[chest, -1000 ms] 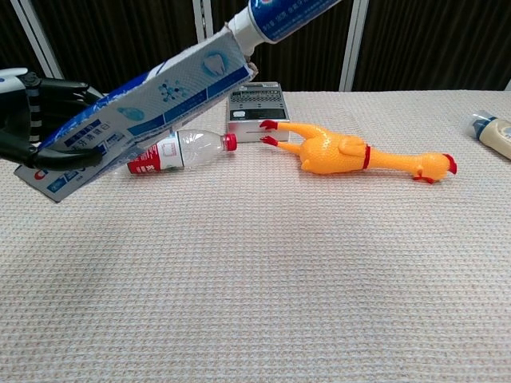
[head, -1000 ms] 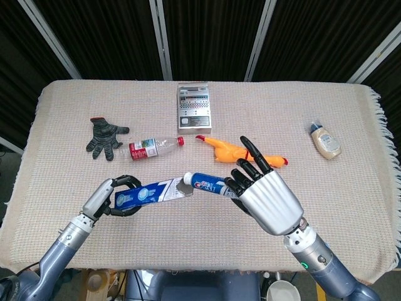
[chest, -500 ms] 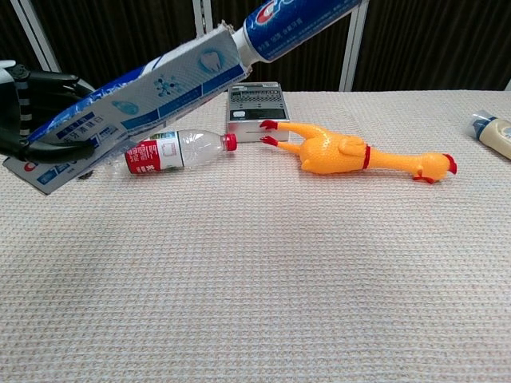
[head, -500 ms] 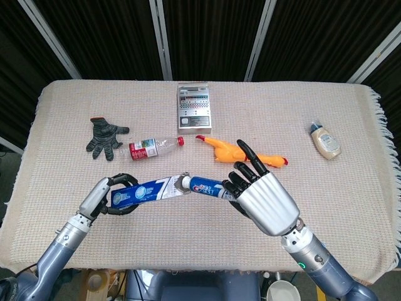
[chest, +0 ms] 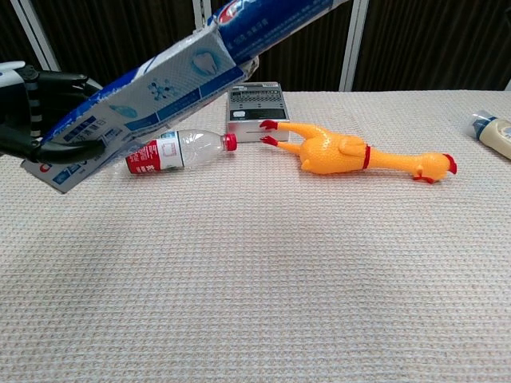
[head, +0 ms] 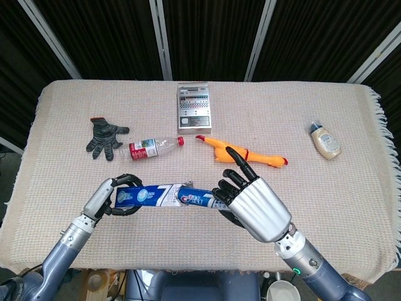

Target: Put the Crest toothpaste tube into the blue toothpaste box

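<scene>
My left hand (head: 111,195) (chest: 36,112) grips the blue toothpaste box (head: 145,195) (chest: 136,108) and holds it above the table, its open end pointing right. My right hand (head: 250,204) holds the blue Crest toothpaste tube (head: 197,199) (chest: 267,17) by its far end. The tube's front part has gone into the box's open end; the rest sticks out to the right. In the chest view box and tube slant up to the right, and the right hand is out of that view.
On the cloth-covered table (head: 313,200) lie a yellow rubber chicken (head: 241,152) (chest: 351,152), a clear bottle with a red cap (head: 153,147) (chest: 180,149), a grey gadget box (head: 193,106) (chest: 254,104), a dark glove (head: 103,137) and a small cream bottle (head: 326,141) (chest: 495,132).
My right hand has moved left and pushed the tube further into the box's open end. The left hand has kept the box nearly still.
</scene>
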`<state>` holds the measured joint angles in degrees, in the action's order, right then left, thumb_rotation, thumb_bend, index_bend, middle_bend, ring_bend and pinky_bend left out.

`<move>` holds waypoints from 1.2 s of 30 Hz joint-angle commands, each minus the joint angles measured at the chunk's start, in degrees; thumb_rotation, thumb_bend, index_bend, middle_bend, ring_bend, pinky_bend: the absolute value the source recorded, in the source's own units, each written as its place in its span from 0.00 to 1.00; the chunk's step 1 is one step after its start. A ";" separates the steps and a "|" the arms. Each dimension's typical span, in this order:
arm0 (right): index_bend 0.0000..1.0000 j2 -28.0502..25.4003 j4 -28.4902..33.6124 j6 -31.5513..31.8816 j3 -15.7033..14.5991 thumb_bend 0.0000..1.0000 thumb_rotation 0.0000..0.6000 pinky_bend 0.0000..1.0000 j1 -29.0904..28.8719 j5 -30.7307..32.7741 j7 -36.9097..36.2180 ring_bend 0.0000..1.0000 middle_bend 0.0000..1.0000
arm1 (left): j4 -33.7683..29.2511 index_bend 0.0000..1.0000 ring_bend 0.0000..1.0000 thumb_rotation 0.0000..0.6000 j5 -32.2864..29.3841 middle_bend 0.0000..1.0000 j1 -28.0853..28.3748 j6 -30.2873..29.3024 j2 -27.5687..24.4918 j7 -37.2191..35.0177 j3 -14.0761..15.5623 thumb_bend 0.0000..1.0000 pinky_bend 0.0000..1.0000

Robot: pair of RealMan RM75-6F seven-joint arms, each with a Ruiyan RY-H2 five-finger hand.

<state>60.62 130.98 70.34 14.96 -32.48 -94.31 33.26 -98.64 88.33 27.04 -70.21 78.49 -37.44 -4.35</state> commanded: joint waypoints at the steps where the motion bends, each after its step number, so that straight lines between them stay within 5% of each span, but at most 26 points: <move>1: 0.68 0.87 -0.15 -0.76 -0.06 0.44 1.00 0.04 -0.64 0.35 0.70 0.39 0.63 | -0.69 0.58 0.30 1.00 0.61 0.45 0.22 -0.38 0.40 -0.01 -0.23 0.35 0.39; 16: 0.68 6.75 -2.13 -4.35 -0.44 0.44 1.00 0.04 -4.02 3.66 4.91 0.39 0.63 | -1.43 0.58 0.30 1.00 1.18 0.45 0.18 -2.09 3.07 0.99 -0.47 0.35 0.39; 26: 0.68 7.78 -2.14 -4.42 -0.24 0.44 1.00 0.04 -4.90 4.39 6.50 0.39 0.63 | 1.22 0.59 0.30 1.00 4.29 0.47 -1.61 -7.80 5.32 -9.96 -0.15 0.35 0.39; 36: 0.62 7.30 -2.09 -4.07 -0.51 0.44 1.00 0.04 -4.85 5.33 7.19 0.39 0.60 | 3.63 0.59 0.30 1.00 4.68 0.47 -1.54 -7.76 5.92 -11.78 0.73 0.35 0.39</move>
<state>67.96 128.92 66.26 14.49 -37.33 -88.98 40.43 -95.02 93.00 25.50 -77.98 84.42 -49.23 -3.63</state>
